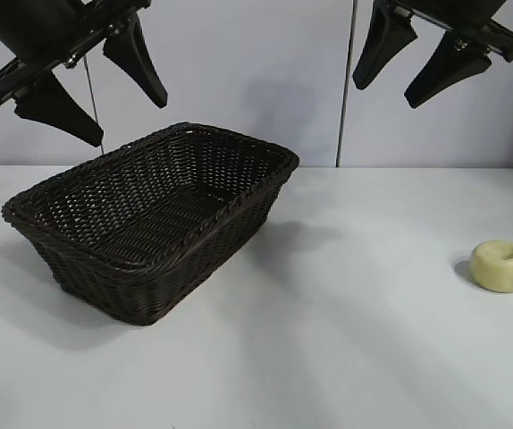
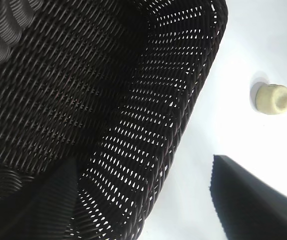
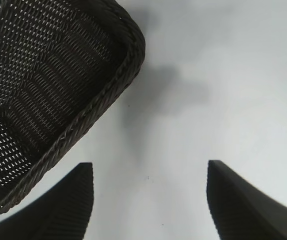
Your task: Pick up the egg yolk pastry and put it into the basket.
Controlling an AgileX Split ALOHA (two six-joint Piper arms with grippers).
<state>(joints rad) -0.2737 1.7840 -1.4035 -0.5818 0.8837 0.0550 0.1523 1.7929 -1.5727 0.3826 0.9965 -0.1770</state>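
Two grippers hang high above the table (image 1: 346, 357), and we see both with their fingers spread apart, holding nothing. Our left gripper (image 1: 91, 85) hovers over the far left end of the basket (image 1: 154, 219); in its wrist view the dark fingers (image 2: 248, 200) frame the woven wall, one inside the basket's outline and one over bare table. Our right gripper (image 1: 422, 64) sits up at the right, above open tabletop between the basket and the egg yolk pastry (image 1: 502, 265). We find the pastry resting on the table near the right edge of the exterior view, dimple up, well apart from the basket, which stands on the left half of the table.
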